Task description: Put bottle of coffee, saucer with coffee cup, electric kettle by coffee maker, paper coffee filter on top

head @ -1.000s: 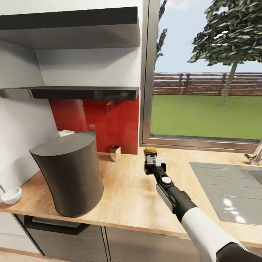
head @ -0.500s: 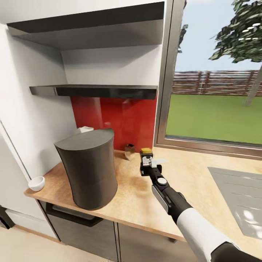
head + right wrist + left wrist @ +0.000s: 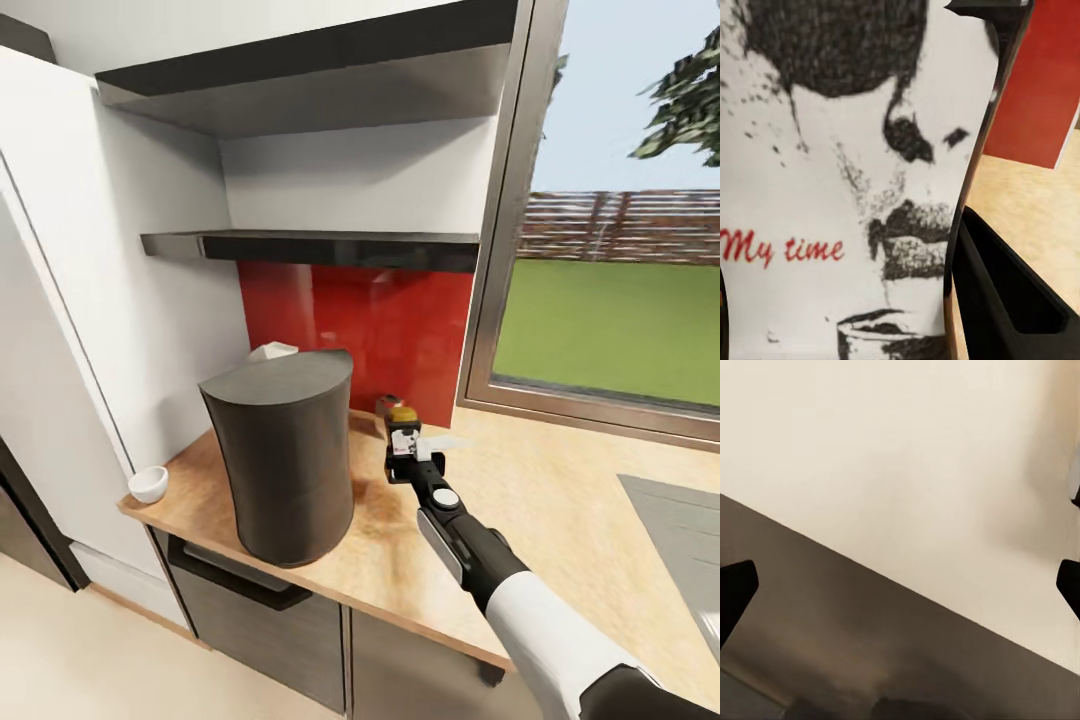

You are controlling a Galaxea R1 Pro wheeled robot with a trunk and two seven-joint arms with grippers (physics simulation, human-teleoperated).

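The dark-grey coffee maker [image 3: 280,455] stands on the beige countertop [image 3: 520,500]. My right gripper [image 3: 407,452] is shut on the bottle of coffee [image 3: 404,428], upright and close over the counter just right of the coffee maker. Its white label [image 3: 847,187] with black print and red letters is close up in the right wrist view. The black kitchen shelf [image 3: 310,247] hangs above. A white coffee cup [image 3: 148,483] sits at the counter's left end. The paper coffee filter [image 3: 272,351] peeks from behind the coffee maker. My left gripper [image 3: 900,585] is open over floor. Saucer and electric kettle are out of view.
A small metal canister [image 3: 384,403] stands by the red backsplash behind the bottle. A window [image 3: 610,300] lies to the right, with a grey sink [image 3: 685,530] at the right edge. A tall white cabinet side [image 3: 60,350] bounds the counter on the left.
The camera has swung left, so the scene slid right. My right gripper with the bottle has come closer to the coffee maker, from beside the metal canister to in front of it.
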